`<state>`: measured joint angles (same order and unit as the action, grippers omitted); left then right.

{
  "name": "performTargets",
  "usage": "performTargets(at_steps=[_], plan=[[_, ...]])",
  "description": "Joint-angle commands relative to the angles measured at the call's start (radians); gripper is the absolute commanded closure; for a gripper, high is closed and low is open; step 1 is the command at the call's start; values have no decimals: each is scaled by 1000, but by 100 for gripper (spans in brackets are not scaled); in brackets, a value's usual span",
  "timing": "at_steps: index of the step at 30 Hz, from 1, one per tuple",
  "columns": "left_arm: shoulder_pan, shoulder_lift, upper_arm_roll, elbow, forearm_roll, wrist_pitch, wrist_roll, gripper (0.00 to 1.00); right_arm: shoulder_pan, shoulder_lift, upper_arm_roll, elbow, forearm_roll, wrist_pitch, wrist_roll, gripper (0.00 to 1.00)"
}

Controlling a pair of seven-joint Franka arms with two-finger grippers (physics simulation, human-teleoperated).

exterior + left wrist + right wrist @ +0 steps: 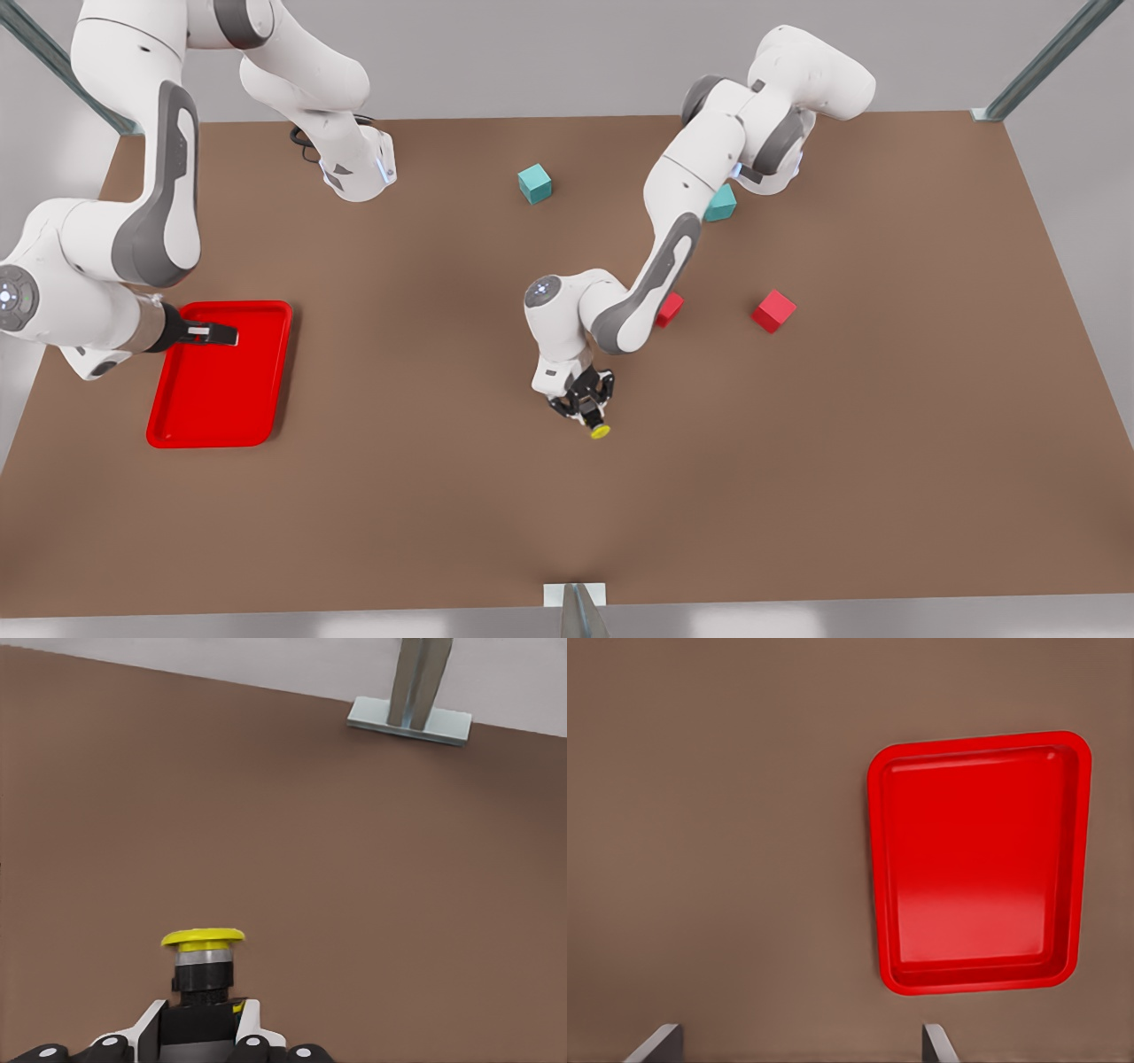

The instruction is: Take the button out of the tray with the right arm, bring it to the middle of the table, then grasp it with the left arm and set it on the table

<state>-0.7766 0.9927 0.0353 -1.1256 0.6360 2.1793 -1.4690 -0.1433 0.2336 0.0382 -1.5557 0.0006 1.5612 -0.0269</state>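
Front view, seen from above: a large matte brown tabletop (797, 461) with metal frame posts (580, 610) at its edges carries two white jointed robot arms with grey joint covers. The left arm (656, 266) reaches from the far side toward the middle of the table. Its black two-finger left gripper (592, 415) is clamped on the tiny push button (600, 431), which has a black boxy body and a round yellow cap. The cap points outward past the fingertips, toward the near edge of the table. Whether the button touches the tabletop cannot be told.

On the front view's left lies the shallow bright red rectangular tray (221, 390) with rounded corners and a raised rim. The right arm (97, 266) hangs over that side, and its black right gripper (213, 335) sits above the tray's far end.

Two small teal cubes (534, 183) and two small red cubes (773, 310) rest on the far half of the table, well apart from the tray.

Left wrist view: the button (203, 970) juts out between the fingers (251, 1028), which press against its black body, with brown table beyond.

Right wrist view: the fingertips (937, 1047) stand wide apart, holding nothing, and the tray (879, 868) lies below on the table (718, 842).
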Motion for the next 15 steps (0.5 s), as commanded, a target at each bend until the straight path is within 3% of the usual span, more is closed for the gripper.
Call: performTargets(at_steps=[1, 2, 9, 15], plan=[[-6, 3, 6, -2, 85, 5, -407, 66, 1, 3, 0, 0, -1, -10, -7, 0], [-41, 17, 61, -2, 85, 14, -439, 66, -2, 4, 0, 0, -1, -10, -5, 0], [-108, 60, 113, 0, 128, 7, -583, 66, 1, 18, 0, 0, -1, -4, -1, 0], [-191, 90, 221, -2, 185, -142, -586, 66, 16, 41, 0, 17, -19, 8, 9, 0]])
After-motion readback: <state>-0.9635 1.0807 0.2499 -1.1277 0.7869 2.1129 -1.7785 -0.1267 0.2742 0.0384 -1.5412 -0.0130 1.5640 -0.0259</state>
